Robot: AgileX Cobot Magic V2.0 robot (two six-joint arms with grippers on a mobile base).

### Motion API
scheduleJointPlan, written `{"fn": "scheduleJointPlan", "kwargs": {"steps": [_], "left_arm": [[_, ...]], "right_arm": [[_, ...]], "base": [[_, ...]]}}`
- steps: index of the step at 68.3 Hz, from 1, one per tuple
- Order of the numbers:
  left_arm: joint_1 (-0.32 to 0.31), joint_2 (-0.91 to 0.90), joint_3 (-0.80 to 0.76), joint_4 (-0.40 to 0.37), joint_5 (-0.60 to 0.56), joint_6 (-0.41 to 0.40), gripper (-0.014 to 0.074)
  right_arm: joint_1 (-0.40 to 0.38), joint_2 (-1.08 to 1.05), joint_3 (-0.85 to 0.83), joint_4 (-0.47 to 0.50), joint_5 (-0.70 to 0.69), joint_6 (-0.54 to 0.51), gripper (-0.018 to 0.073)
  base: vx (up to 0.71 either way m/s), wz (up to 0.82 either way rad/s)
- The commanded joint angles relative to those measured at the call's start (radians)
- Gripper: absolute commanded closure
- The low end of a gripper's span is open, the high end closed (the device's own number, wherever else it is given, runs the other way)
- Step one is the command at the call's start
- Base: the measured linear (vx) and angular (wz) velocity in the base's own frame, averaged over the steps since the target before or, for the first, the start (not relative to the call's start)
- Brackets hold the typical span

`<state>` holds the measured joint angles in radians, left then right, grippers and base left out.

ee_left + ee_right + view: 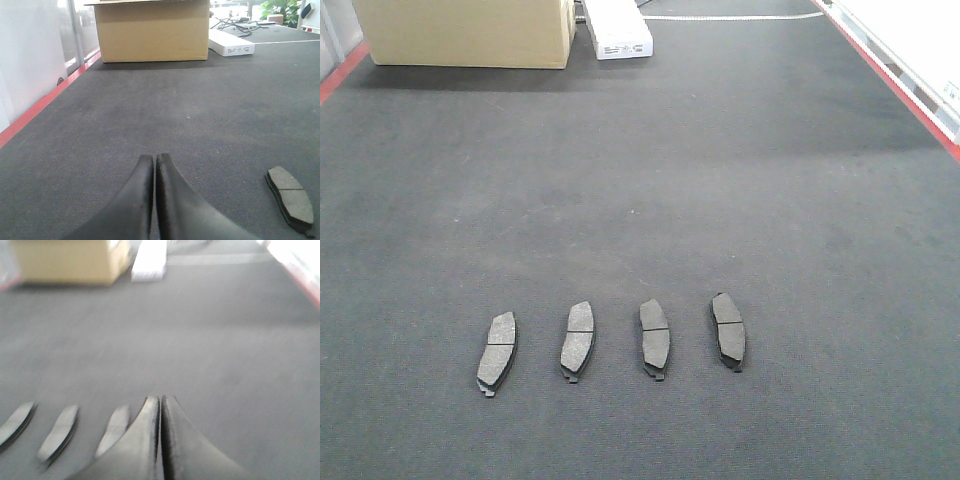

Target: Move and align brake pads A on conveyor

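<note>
Several dark grey brake pads lie side by side in a row on the charcoal conveyor (650, 170), near its front. The row runs from the leftmost pad (498, 352) to the rightmost pad (728, 331), each lying lengthwise and slightly tilted. Neither gripper shows in the front view. In the left wrist view my left gripper (154, 157) is shut and empty above bare belt, with one pad (291, 199) off to its right. The right wrist view is blurred. There my right gripper (161, 399) is shut and empty, with three pads (59, 432) to its left.
A cardboard box (470, 30) and a flat white box (618, 28) stand at the belt's far end. Red edge strips run along the right side (895, 85) and the left side (40, 107). A white wall panel (30, 65) borders the left edge.
</note>
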<state>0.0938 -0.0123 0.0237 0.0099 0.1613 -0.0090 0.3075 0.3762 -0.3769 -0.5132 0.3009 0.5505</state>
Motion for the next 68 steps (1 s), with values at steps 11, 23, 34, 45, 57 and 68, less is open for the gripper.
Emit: {"fn": "scheduleJointPlan", "kwargs": {"steps": [11, 23, 34, 45, 57, 68], "left_arm": [[0.004, -0.013, -0.009, -0.010, -0.082, -0.001, 0.0603], [0.004, -0.013, -0.009, -0.010, -0.082, -0.001, 0.0603], [0.004, -0.013, -0.009, -0.010, -0.082, -0.001, 0.0603], [0.004, -0.013, -0.009, -0.010, -0.082, -0.001, 0.0603], [0.004, -0.013, -0.009, -0.010, -0.082, -0.001, 0.0603], [0.004, -0.013, -0.009, -0.010, -0.082, -0.001, 0.0603]], "right_arm": [[-0.207, -0.150, 0.180, 0.377, -0.438, -0.495, 0.0568], [-0.285, -0.274, 0.325, 0.508, -0.439, -0.524, 0.0568], [-0.327, -0.357, 0.420, 0.498, -0.395, -0.457, 0.0568], [-0.337, -0.402, 0.426, 0.482, -0.285, -0.436, 0.0568], [-0.337, -0.402, 0.426, 0.494, -0.277, -0.431, 0.0568], [-0.337, -0.402, 0.426, 0.494, -0.277, -0.431, 0.0568]], "base": [[0.00, 0.00], [0.00, 0.00], [0.00, 0.00], [0.00, 0.00], [0.00, 0.00], [0.00, 0.00]]}}
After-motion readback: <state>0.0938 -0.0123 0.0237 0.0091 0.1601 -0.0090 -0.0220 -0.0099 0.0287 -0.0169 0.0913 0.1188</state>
